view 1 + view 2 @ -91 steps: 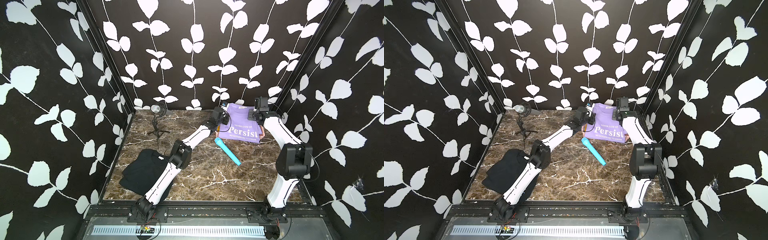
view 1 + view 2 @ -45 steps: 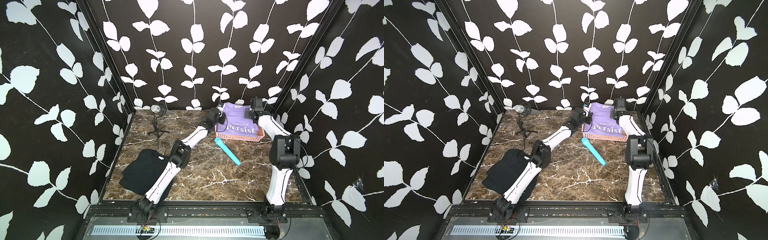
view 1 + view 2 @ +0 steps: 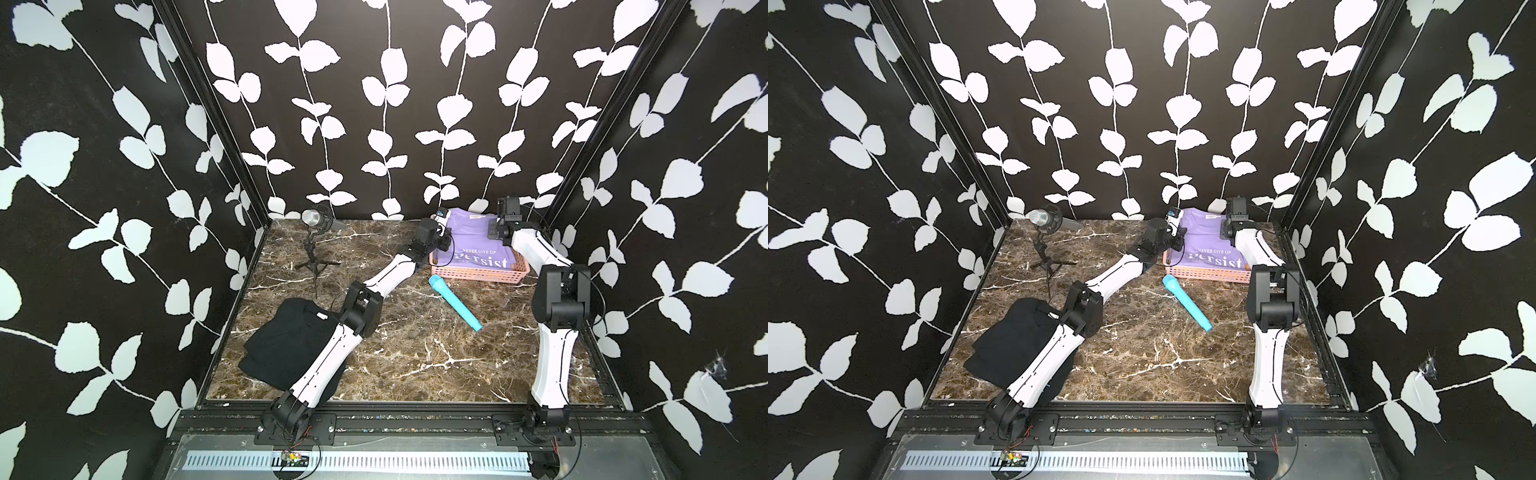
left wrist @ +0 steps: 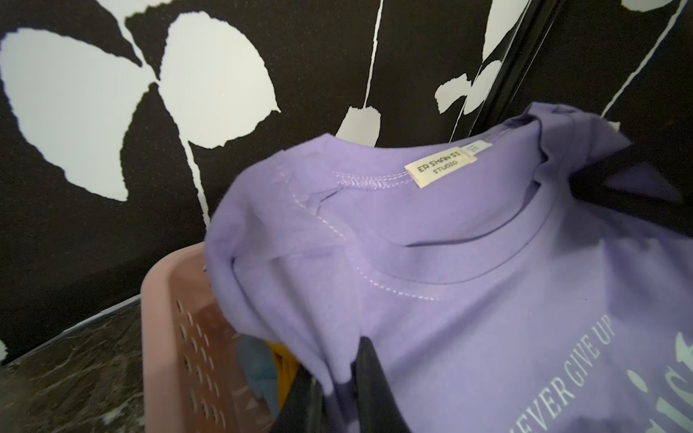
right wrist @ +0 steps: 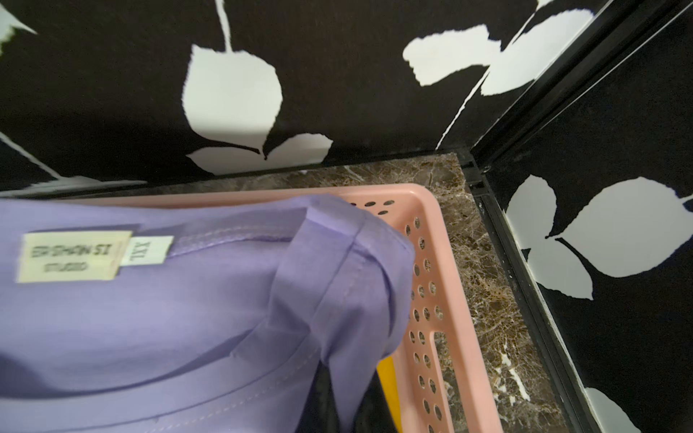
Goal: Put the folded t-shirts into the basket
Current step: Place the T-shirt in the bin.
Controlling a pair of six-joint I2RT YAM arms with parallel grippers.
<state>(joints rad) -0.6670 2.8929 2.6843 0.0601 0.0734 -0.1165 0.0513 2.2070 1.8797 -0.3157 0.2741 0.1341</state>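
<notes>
Lilac cotton fills both wrist views: the folded lilac t-shirt (image 3: 478,245) (image 3: 1209,245) (image 4: 450,262) (image 5: 150,318) with white "NEVER GIVE UP Persist" lettering hangs over the pale pink perforated plastic basket (image 3: 478,276) (image 3: 1208,277) (image 4: 168,300) (image 5: 438,262) at the far right corner of the brown marble tabletop (image 3: 415,353). The printed end is down inside the basket, and the collar end, cream label showing, is held up above the rim.

The left gripper (image 3: 445,239) (image 4: 333,390) pinches the shirt's edge on its side, with lilac cloth caught between the two dark fingers (image 4: 371,386). The right gripper (image 3: 496,230) (image 3: 1225,230) (image 5: 337,405) is clamped on the opposite shoulder fold, right beside the basket's slotted end wall.

Under the lifted cloth there is a slice of mustard-yellow fabric (image 4: 285,369) (image 5: 386,378) and a bit of light blue fabric (image 4: 258,369), both inside the basket.

Out on the tabletop, the folded black t-shirt (image 3: 282,345) (image 3: 1013,340) lies near the front left, partly covered by the left arm in both top views. A bright blue toy microphone (image 3: 455,303) (image 3: 1185,303) lies just in front of the basket, and a small grey microphone on a black tripod (image 3: 316,220) (image 3: 1044,218) stands at the back left.
</notes>
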